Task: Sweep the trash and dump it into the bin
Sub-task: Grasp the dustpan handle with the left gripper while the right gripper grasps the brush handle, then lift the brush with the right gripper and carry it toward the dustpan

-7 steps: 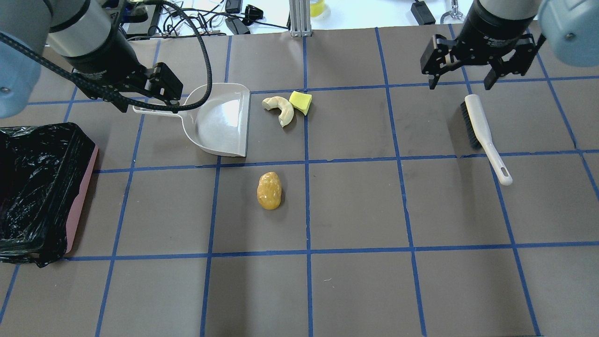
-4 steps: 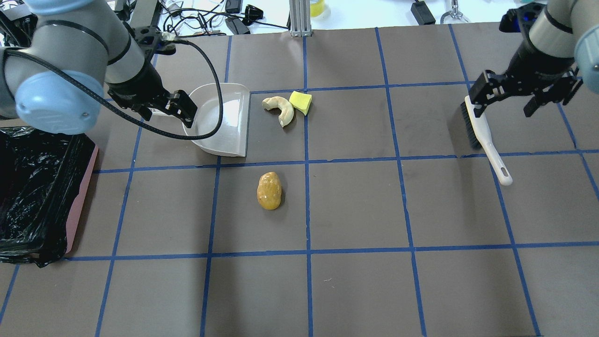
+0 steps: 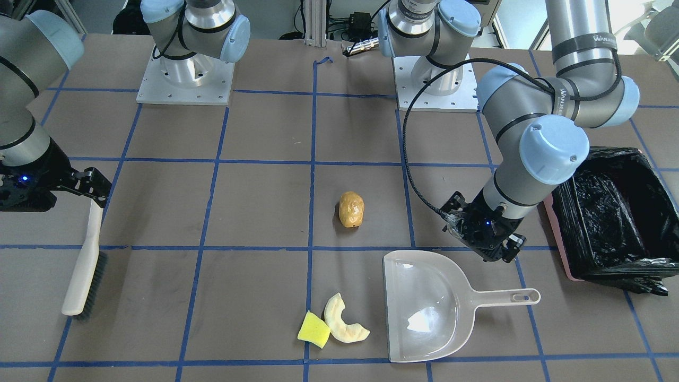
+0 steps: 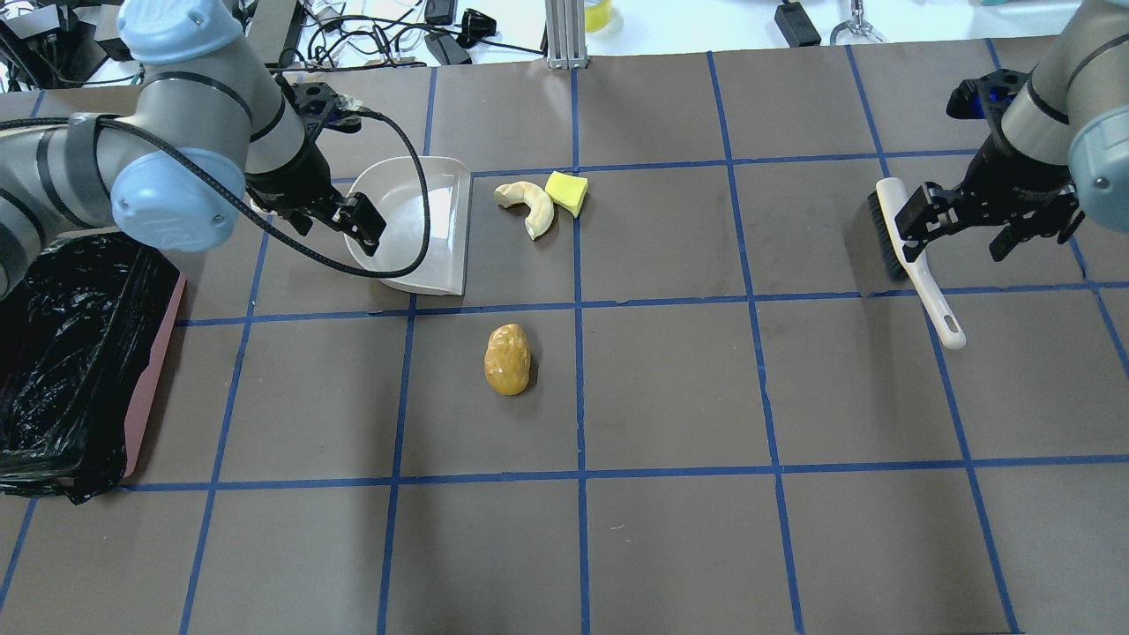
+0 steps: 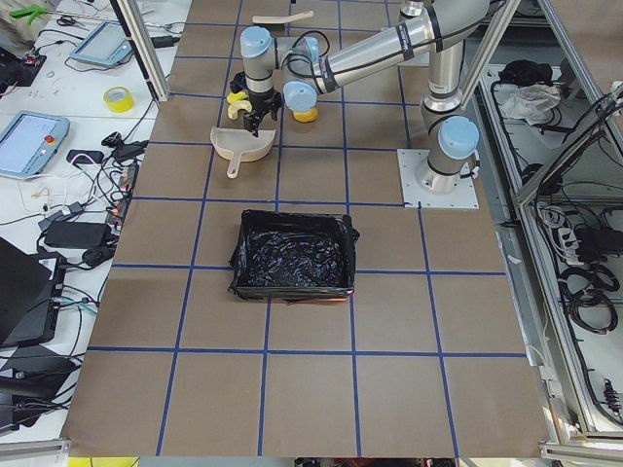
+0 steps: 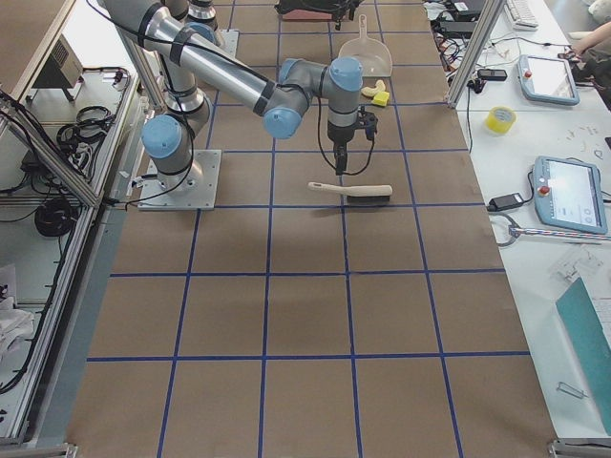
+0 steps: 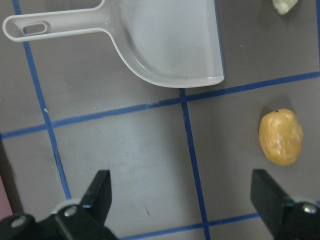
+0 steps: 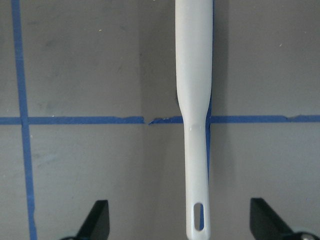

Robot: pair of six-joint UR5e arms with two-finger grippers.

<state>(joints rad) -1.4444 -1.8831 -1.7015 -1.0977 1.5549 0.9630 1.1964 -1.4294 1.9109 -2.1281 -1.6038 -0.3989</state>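
Though only partly legible, white "WAN…" lettering (image 3: 585, 39) on left arm (image 3: 530, 127).

Seen from overhead, the left arm (image 4: 265, 150) covers the handle of the light grey plastic dustpan (image 4: 423, 229), and well left of that dustpan the pink-sided bin lined with crinkly black plastic (image 4: 152, 375) runs off the picture's edge.
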